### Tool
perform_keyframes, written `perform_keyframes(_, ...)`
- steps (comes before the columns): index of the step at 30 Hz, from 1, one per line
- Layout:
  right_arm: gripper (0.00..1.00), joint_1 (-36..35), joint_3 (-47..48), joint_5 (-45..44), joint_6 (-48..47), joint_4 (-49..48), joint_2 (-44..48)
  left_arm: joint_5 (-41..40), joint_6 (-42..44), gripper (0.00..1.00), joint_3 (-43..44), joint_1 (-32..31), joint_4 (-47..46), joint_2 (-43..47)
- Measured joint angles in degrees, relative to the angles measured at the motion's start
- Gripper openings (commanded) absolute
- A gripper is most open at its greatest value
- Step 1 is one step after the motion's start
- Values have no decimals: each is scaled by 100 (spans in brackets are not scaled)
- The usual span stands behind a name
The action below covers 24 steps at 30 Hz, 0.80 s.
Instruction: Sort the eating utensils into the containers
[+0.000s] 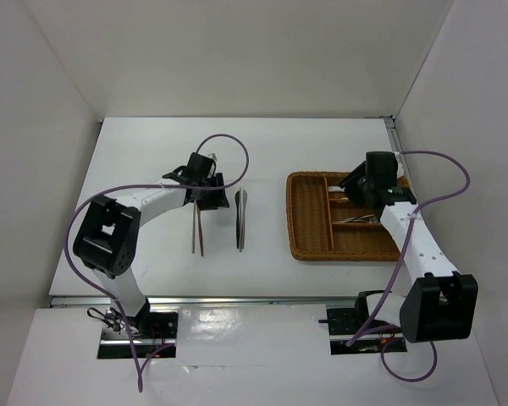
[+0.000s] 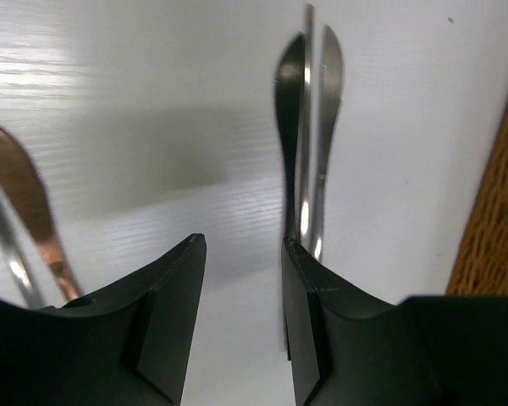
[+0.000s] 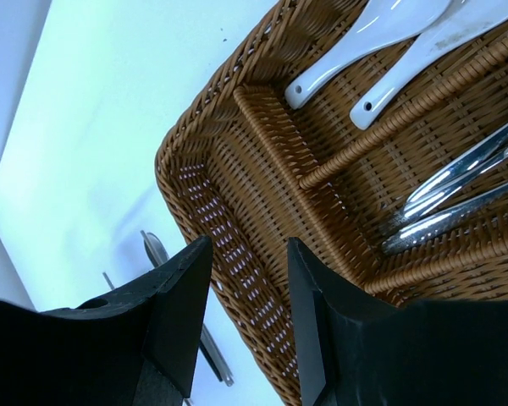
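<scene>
My left gripper (image 1: 208,196) (image 2: 244,244) hangs open over bare table with nothing between its fingers. Its right fingertip (image 2: 293,254) stands just beside the near end of a black knife, a silver chopstick and a silver knife lying side by side. A thin brown knife and a silver piece (image 1: 198,230) (image 2: 30,207) lie to its left. My right gripper (image 1: 356,193) (image 3: 248,243) is open and empty above the wicker tray (image 1: 309,252) (image 3: 237,245), over its long empty compartment. White soup spoons (image 3: 389,21) and silver utensils (image 3: 457,199) (image 1: 360,219) lie in other compartments.
White walls close in the table on the left, back and right. The tray's edge (image 2: 495,220) shows at the right of the left wrist view. Purple cables loop over both arms.
</scene>
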State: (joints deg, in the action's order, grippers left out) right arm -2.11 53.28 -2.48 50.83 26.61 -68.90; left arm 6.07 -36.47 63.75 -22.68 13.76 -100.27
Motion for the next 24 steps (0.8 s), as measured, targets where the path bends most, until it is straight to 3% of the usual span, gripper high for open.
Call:
perform_keyframes(11,48,0,-201,136,-210,-7,22,-1128,2,55,-243,31,601,527)
perform_keyframes(24,48,0,-227,234,-256,-26,9,-1615,-149,55,-476,52,1034,667)
